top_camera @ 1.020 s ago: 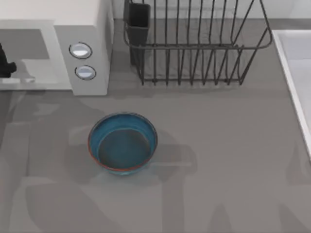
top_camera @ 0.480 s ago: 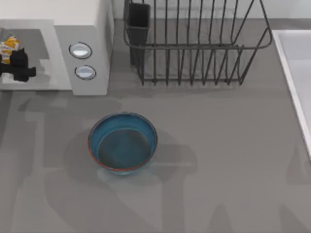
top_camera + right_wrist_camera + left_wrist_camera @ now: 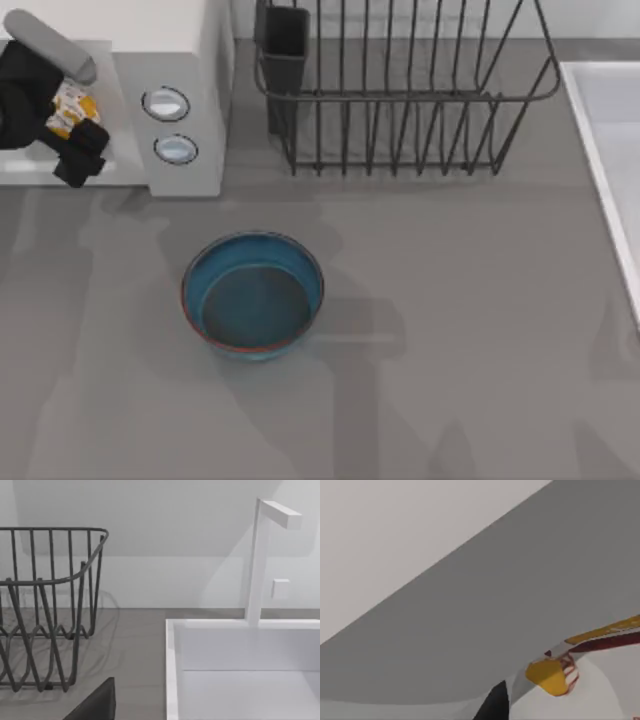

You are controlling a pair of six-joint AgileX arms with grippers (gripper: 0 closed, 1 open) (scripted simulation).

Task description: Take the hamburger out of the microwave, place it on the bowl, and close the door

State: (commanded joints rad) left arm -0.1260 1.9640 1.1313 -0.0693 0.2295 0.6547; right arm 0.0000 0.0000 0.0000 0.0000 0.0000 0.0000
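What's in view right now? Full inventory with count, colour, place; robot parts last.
hamburger: 1, white wrap with yellow-orange print, held in the left gripper at the microwave's mouth
microwave: 1, white, two silvery-blue knobs, top view's upper left
bowl: 1, deep blue, reddish-brown rim, nothing in it, on the table below the microwave
dish rack: 1, dark wire, right of the microwave
sink: 1, white, top view's right edge
faucet: 1, white, behind the sink
table: 1, grey
left gripper: 1, black, in front of the microwave cavity
right gripper: dark finger, near the dish rack and sink
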